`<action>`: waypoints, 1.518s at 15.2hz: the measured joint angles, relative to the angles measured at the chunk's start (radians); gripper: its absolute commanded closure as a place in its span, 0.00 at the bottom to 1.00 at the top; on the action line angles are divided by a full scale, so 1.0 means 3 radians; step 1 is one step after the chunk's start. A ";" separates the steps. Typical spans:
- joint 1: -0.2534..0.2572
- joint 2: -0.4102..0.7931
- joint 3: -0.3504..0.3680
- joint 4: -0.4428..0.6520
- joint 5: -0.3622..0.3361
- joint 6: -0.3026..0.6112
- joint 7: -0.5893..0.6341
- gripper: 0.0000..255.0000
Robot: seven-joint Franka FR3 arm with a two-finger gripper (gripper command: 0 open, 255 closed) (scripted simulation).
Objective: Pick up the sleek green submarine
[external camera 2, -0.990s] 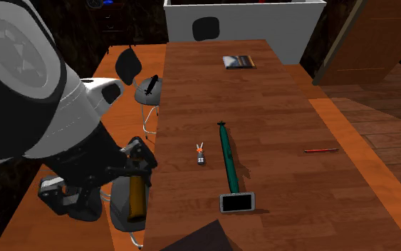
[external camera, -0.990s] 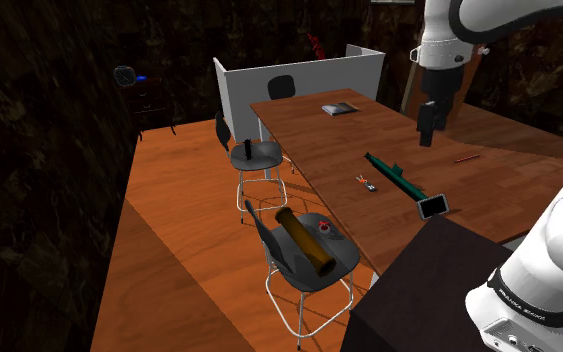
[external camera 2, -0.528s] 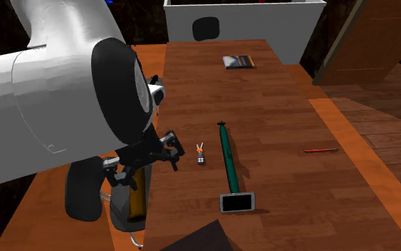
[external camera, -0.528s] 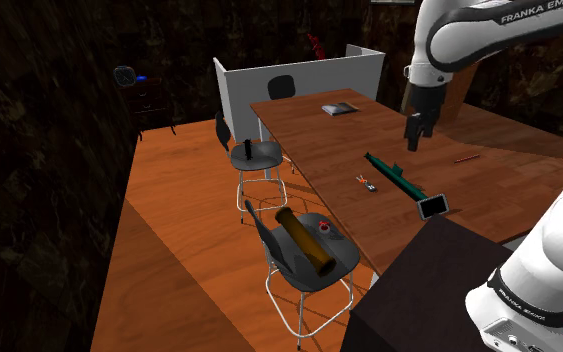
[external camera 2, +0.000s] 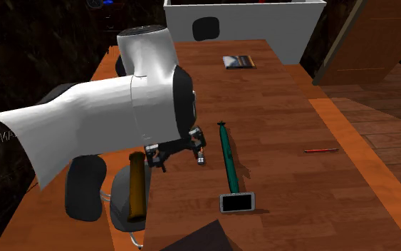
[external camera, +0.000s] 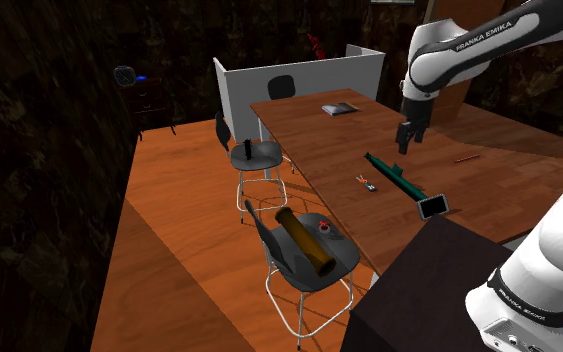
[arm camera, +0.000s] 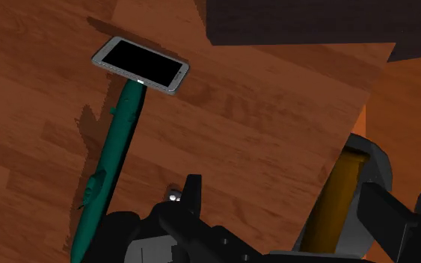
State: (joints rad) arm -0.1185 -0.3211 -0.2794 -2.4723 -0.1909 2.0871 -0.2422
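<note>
Green submarine (external camera: 395, 174) lies on wooden table (external camera: 321, 138), end touching phone (external camera: 434, 206).

Dark green submarine (external camera 2: 227, 158), brown table (external camera 2: 277, 107) with wood plank lines, phone (arm camera: 140, 65) with black screen and grey rim, red stick (external camera 2: 320, 150), white arm (external camera 2: 99, 121)
</note>
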 measured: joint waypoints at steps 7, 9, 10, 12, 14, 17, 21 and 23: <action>-0.0100 0.0857 -0.0310 0.0323 0.0250 0.0645 -0.0369 0.00; -0.0132 0.1133 -0.0360 0.0452 0.0398 0.0809 -0.0498 0.00; -0.0153 0.1248 -0.0375 0.0516 0.0469 0.0866 -0.0557 0.00; -0.0205 0.1523 -0.0385 0.0667 0.0646 0.0995 -0.0687 0.00; -0.0303 0.1783 -0.0391 0.0843 0.0824 0.1084 -0.0856 0.00; -0.0446 0.2124 -0.0353 0.1116 0.1060 0.1160 -0.1037 0.00; -0.0699 0.2663 -0.0246 0.1605 0.1362 0.1222 -0.1254 0.00; -0.0825 0.2896 -0.0196 0.1861 0.1468 0.1208 -0.1327 0.00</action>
State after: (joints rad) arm -0.3660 0.5477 -0.3382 -1.9140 0.2496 2.4494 -0.6404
